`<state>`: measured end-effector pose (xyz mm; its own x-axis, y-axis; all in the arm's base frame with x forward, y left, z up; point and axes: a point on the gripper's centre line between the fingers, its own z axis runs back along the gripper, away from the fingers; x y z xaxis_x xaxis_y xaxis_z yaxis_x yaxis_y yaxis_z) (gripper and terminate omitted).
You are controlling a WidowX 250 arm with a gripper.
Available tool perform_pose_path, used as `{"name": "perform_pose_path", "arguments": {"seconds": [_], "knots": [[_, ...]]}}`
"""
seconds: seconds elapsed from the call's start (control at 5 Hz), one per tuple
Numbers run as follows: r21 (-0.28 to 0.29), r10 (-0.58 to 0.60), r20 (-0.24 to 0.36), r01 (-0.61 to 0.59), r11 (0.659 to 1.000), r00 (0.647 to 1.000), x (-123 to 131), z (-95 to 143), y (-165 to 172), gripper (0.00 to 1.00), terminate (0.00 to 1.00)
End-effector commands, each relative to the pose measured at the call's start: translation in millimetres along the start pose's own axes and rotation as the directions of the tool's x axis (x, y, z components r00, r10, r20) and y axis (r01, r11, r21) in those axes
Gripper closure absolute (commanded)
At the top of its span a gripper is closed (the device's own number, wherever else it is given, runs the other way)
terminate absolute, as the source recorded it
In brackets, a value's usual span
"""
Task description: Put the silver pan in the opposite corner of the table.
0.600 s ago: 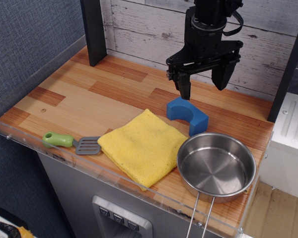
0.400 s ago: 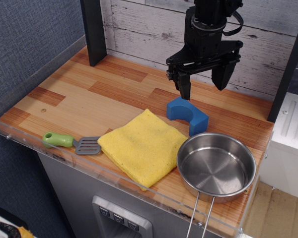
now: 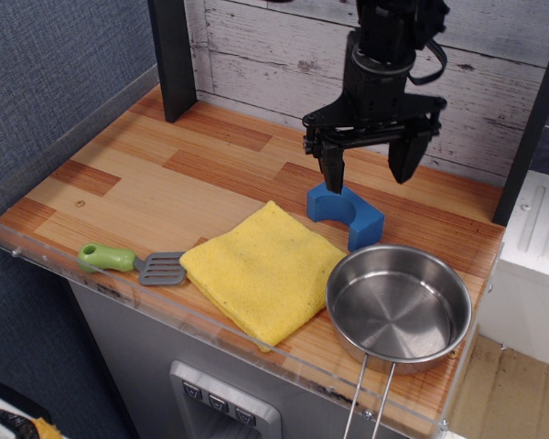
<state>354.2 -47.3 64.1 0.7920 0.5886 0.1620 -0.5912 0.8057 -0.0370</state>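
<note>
My gripper [image 3: 370, 167] hangs above the table [image 3: 156, 174], fingers spread wide apart, nothing between them. Blue block [image 3: 345, 214] lies directly below my fingertips, not touched. Silver pan [image 3: 399, 306] sits nearer the camera than my gripper and slightly right, at the table's front corner, wire handle jutting past the acrylic rim. Yellow cloth [image 3: 263, 267] lies below-left of me, just beside the pan. Spatula [image 3: 134, 262] well off to the left.

Whitewashed plank wall [image 3: 274, 46] running behind, blue-grey textured wall [image 3: 46, 64] standing at the left, dark upright post [image 3: 174, 59] rising, pale wood floor [image 3: 508, 393] showing lower right
</note>
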Motion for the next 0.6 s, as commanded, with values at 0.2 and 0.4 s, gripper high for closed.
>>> {"name": "perform_pose_path", "arguments": {"seconds": [0.2,0.4], "knots": [[-0.041,-0.235,0.057,0.238,0.970,0.970,-22.3,28.7,-12.3,0.00,0.00],[-0.024,-0.286,0.062,0.288,0.957,0.956,-34.6,31.1,-9.1,0.00,0.00]]}}
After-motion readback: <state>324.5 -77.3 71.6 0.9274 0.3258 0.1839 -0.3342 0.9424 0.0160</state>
